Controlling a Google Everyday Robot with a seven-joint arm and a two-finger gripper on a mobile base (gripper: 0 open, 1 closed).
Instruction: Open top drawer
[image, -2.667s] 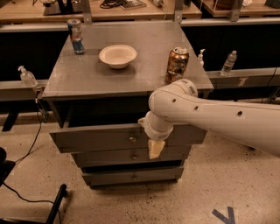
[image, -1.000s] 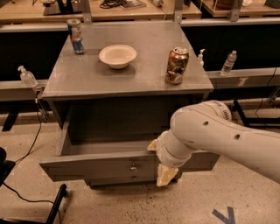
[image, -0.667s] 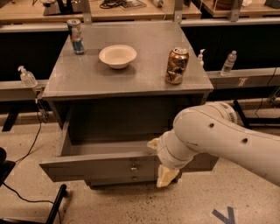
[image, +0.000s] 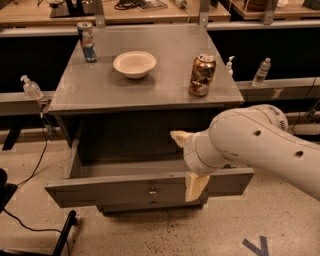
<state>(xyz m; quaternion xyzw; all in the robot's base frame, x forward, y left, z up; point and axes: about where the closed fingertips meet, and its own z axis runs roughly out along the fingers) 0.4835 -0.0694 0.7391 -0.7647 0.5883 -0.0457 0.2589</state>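
Three items on cabinet (image: 165, 95) top: blue can (image: 86, 41) back-left, bowl (image: 134, 64) mid, dented can (image: 202, 75) right. Top drawer (image: 100, 192) stands well out below them, knob (image: 152, 191) free at centre of its front. Gripper (image: 184, 165) sits right of knob, fingers (image: 196, 186) spread wide: one over drawer's inside, one across its front.
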